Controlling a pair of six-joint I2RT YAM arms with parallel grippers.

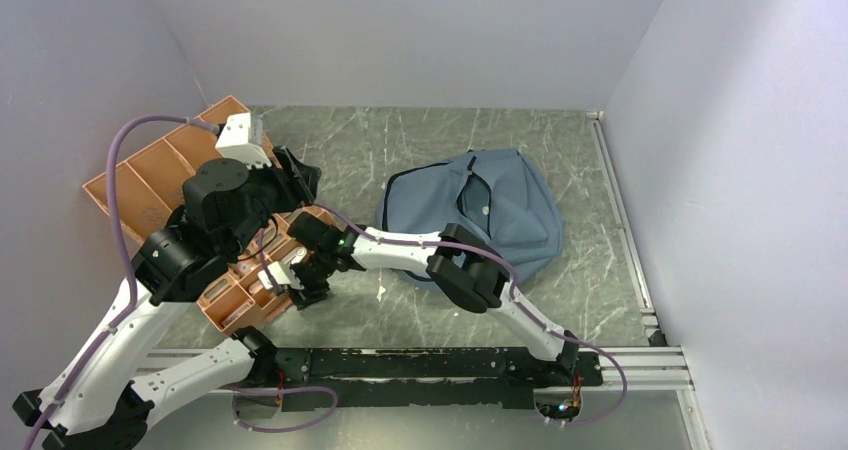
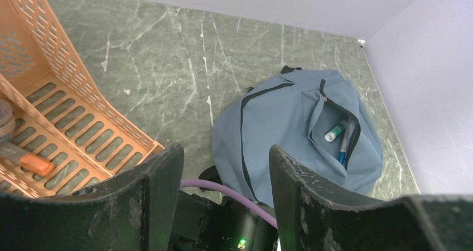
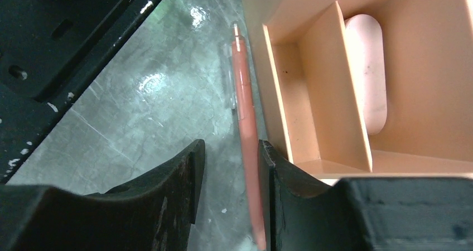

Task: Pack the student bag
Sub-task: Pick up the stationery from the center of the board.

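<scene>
Grey-blue student bag lies flat on the green marbled table, right of centre, well apart from the orange tray at the far left. In the left wrist view the front pocket is unzipped w/ two items showing inside: a white stick w/ green tip and a blue pen side by side. Black zip trim runs down the bag's left half.

L claw hangs above the tray's right edge, jaws apart, nothing between them. It's tilted toward the bag. Below it, one slotted tray section holds an orange-capped tool; exact type unclear.

R arm reaches across to the tray's near right corner. R claw is low over the table, jaws parted and standing astride a salmon-orange pen. The pen lies flat on the table just beside the tray's outer wall, running parallel to it. It sits close to one finger, w/ a clear gap to the other, so no grip on it. Whether the pen touches that near finger: can't tell.

Inside the tray, second compartment over from the pen, a pale rounded object rests against the divider. Black base rail runs along the table's near edge.
</scene>
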